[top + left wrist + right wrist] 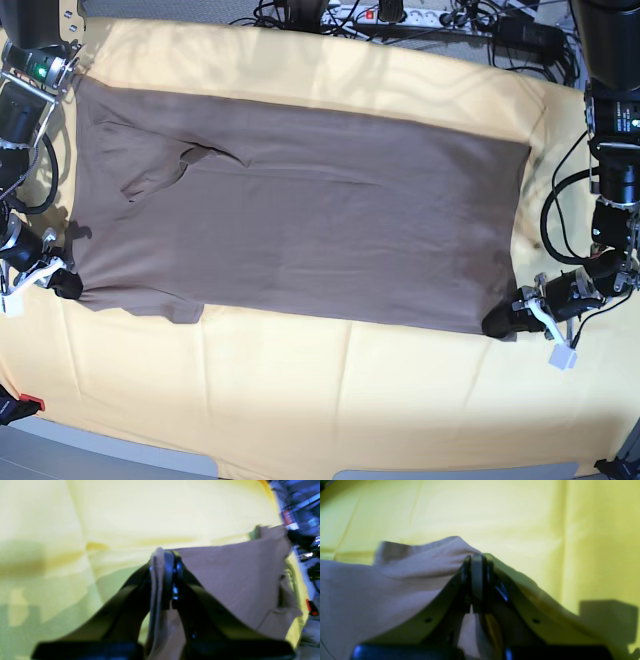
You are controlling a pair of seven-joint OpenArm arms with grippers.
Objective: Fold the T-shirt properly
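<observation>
The surface (300, 400), draped in yellow cloth, is carrying the T-shirt (300, 220), lying flat and half-folded lengthwise. The left hand (500, 322) is pinching the near hem corner; the right hand (66, 284) is clamping the near sleeve-end corner, presumably for lifting that edge together. No legible labels or writing.
</observation>
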